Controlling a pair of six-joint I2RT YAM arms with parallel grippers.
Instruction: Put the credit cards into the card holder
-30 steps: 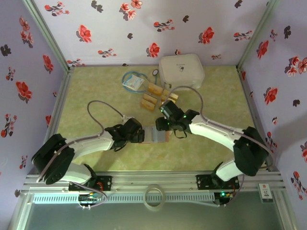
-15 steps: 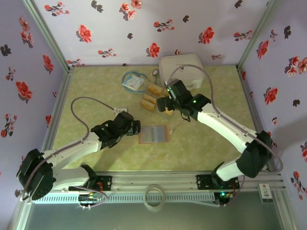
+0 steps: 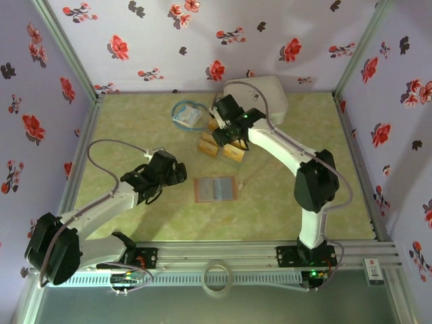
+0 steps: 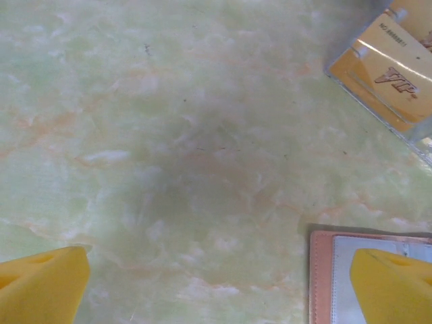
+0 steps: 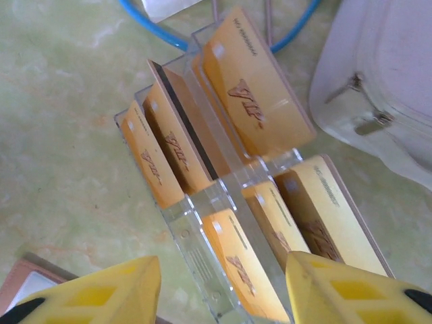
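credit cards (image 5: 177, 156) under right gripper (image 5: 223, 287), between jaws, apparently untouched

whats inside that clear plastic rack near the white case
Golden credit cards stand tilted in the clear rack's slots. The nearest are partly hidden by the right gripper, so no count.

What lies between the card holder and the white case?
The credit cards in their clear rack, with the right gripper over them, as the top view shows.

Table (image 3: 290, 196) with card holder (image 3: 215, 188), credit cards (image 3: 210, 144)
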